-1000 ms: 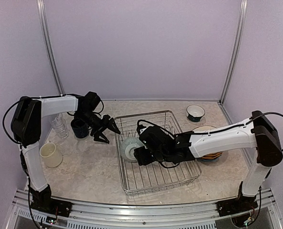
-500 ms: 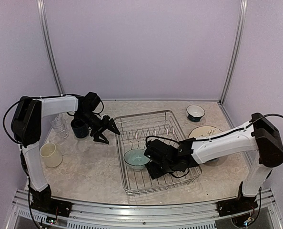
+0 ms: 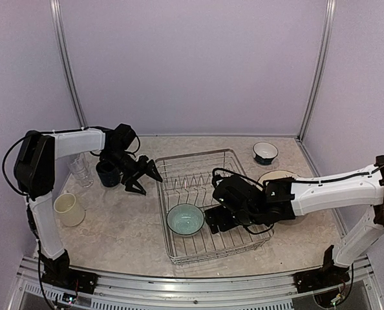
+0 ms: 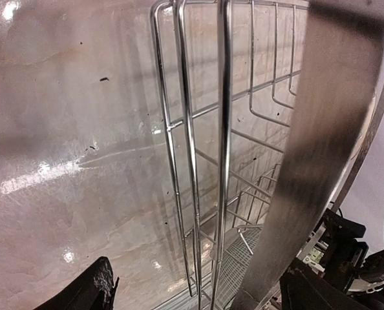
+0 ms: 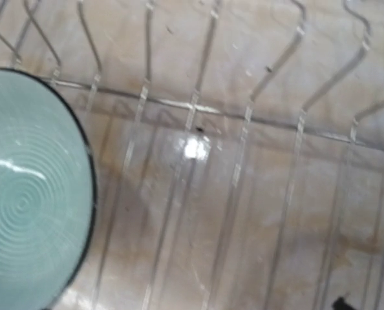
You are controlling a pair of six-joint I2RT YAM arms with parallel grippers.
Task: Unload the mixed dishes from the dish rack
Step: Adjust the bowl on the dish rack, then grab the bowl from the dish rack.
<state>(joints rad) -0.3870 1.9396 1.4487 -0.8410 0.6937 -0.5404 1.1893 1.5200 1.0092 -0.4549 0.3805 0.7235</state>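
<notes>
- We are watching the unloading near its end: the dish rack [image 3: 198, 155] is carrying only one dish that we can see, the teal bowl [image 3: 185, 219].
- The teal bowl is sitting mouth up on the rack floor in the near left part, touching the wires beneath it.
- Everything else is standing outside the rack on the table [image 3: 127, 226]: navy mug [image 3: 106, 173], glass tumbler [image 3: 81, 169] and cream mug [image 3: 68, 210] to the left, a dark-rimmed bowl [image 3: 265, 152] at the far right, and plates [image 3: 279, 175] half hidden under the right arm.
- The right gripper [image 3: 213, 223] is hanging low inside the rack, just beside the bowl on its right.
- Its wrist view is showing the bowl's rim off to the left and bare wire ahead, with no fingers visible, so we cannot tell how wide they are standing. Nothing is showing between them.
- The left gripper [image 3: 150, 185] is hovering over the table just outside the rack's left wall, fingers [image 4: 92, 294] spread wide and holding nothing.
- We are judging the step in hand to be the pickup of this last bowl by the right arm.
- The next move is calling for the gripper to shift left, straddle the bowl's near rim with one finger inside, close, then lift clear of the prongs and low wall.
</notes>
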